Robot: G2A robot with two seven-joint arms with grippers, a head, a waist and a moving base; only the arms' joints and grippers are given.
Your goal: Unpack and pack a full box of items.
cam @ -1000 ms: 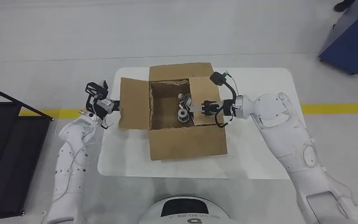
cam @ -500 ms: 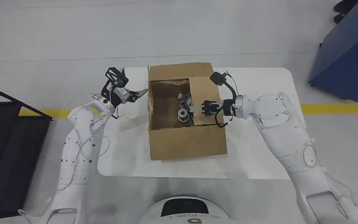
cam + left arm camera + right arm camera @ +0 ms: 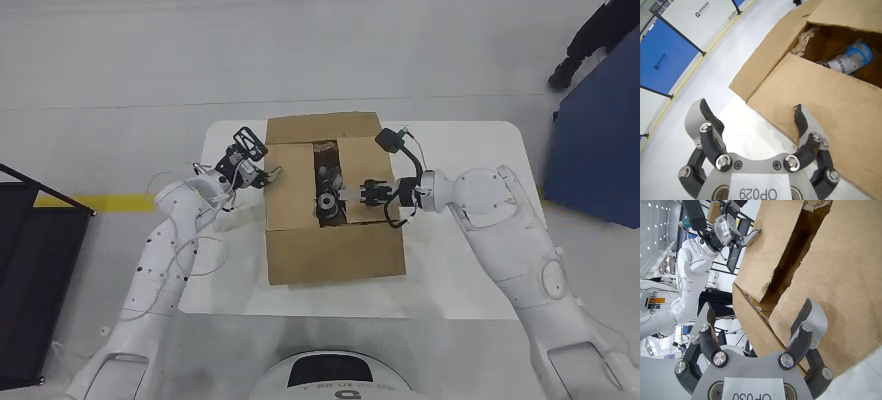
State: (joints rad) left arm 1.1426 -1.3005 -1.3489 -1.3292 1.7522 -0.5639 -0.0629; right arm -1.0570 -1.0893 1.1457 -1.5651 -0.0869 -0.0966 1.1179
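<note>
Left end effector [image 3: 262, 172] is open at the box's [image 3: 335, 255] left edge. One finger [image 3: 800, 121] lies against the left flap [image 3: 290, 190], and the other sits off the cardboard above the desk [image 3: 450, 280]. A second ago this flap lay flat outward on the desk with the end effector at its outer edge. Half a second ago it stood upright. Now it is folded over the opening, and the arm has swung inward with it.

The right end effector [image 3: 372, 190] has not moved. It is also open, gripping nothing, with one finger [image 3: 806, 311] on the right flap [image 3: 360, 160], which is folded in as before. The box stays mid-desk, its front flap [image 3: 335, 262] still spread toward the robot.

The wide opening has shrunk to a narrow slot between the two flaps, but the items seen from above before still show in it. Through the slot the left wrist view shows a bottle [image 3: 853, 58] lying on its side, its lower part cut off by the flap edge, and crumpled brown paper [image 3: 804, 40] in a corner. From above, the items in the slot are too small to tell apart.
</note>
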